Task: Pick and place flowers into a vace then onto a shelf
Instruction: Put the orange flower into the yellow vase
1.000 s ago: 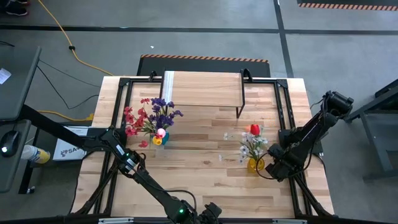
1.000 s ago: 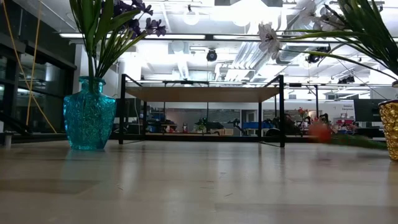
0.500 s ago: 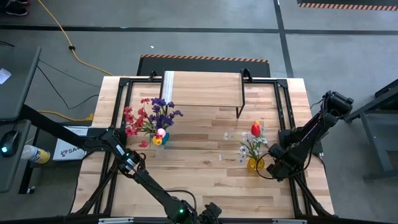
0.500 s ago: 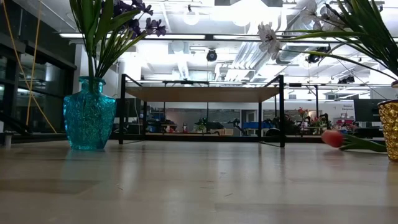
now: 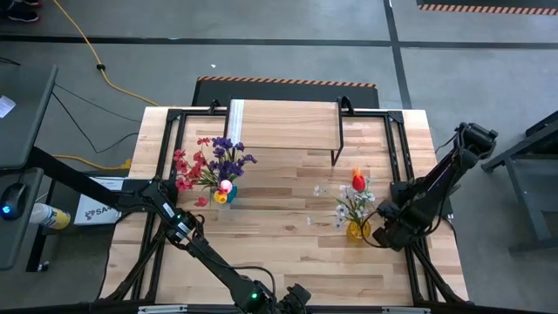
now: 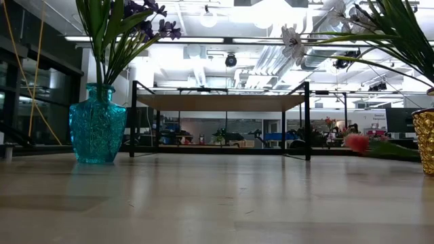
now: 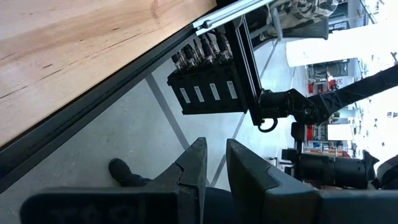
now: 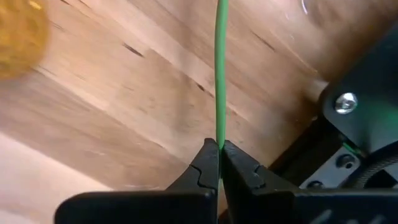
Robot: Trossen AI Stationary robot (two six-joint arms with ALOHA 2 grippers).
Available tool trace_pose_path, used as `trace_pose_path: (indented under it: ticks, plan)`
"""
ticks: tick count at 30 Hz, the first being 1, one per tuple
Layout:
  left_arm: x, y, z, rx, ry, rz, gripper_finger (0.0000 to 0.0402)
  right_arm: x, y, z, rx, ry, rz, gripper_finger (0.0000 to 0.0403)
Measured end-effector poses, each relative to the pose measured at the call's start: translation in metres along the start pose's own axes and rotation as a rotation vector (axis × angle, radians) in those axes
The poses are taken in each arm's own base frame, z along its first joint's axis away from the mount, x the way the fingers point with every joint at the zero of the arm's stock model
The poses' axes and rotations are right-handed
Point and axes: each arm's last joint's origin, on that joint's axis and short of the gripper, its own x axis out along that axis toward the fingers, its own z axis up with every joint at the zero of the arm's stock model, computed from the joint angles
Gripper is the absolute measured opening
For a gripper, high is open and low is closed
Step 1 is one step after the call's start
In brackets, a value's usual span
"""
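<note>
A teal vase (image 5: 222, 197) (image 6: 97, 123) with purple and red flowers (image 5: 214, 161) stands left of the table's middle. At the right stands a yellow vase (image 5: 357, 230) (image 6: 426, 141) with white flowers (image 5: 350, 208). My right gripper (image 5: 386, 228) (image 8: 219, 148), beside the yellow vase, is shut on the stem of a red-bloomed flower (image 5: 357, 181) (image 6: 357, 143). The shelf (image 5: 283, 124) (image 6: 220, 102) stands at the far edge. My left gripper (image 7: 216, 162) waits past the table's near edge, with a narrow gap and nothing between its fingers. My right gripper pinches the thin green stem (image 8: 219, 134) between its two fingers at their free ends, coming from above. The stem runs low over the table away from the fingers toward the far edge, and the red bloom (image 5: 357, 181) hovers just above the wood.
Black frame rails (image 5: 399, 166) run along the table's right side close to my right arm. Bare plank tabletop (image 5: 288, 218) lies between the two vases. A yellow cable (image 5: 87, 52) crosses the floor beyond the table.
The held flower's red bloom has bobbed: it sank toward the table half a second ago and has risen again. My right gripper stays shut on the stem.
</note>
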Motion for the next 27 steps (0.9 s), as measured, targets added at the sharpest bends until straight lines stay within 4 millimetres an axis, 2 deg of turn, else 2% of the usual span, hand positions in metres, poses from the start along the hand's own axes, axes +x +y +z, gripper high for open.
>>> trace_pose_path:
  ticks: [9, 27]
  plan:
    - [0.000, 0.000, 0.000, 0.000, 0.005, -0.001, 0.0095, -0.013, -0.003, 0.011, 0.057, -0.047, 0.124, 0.0001]
    - [-0.002, 0.000, -0.005, 0.003, 0.056, -0.002, 0.0095, -0.018, -0.003, 0.014, 0.069, -0.044, 0.140, 0.0000]
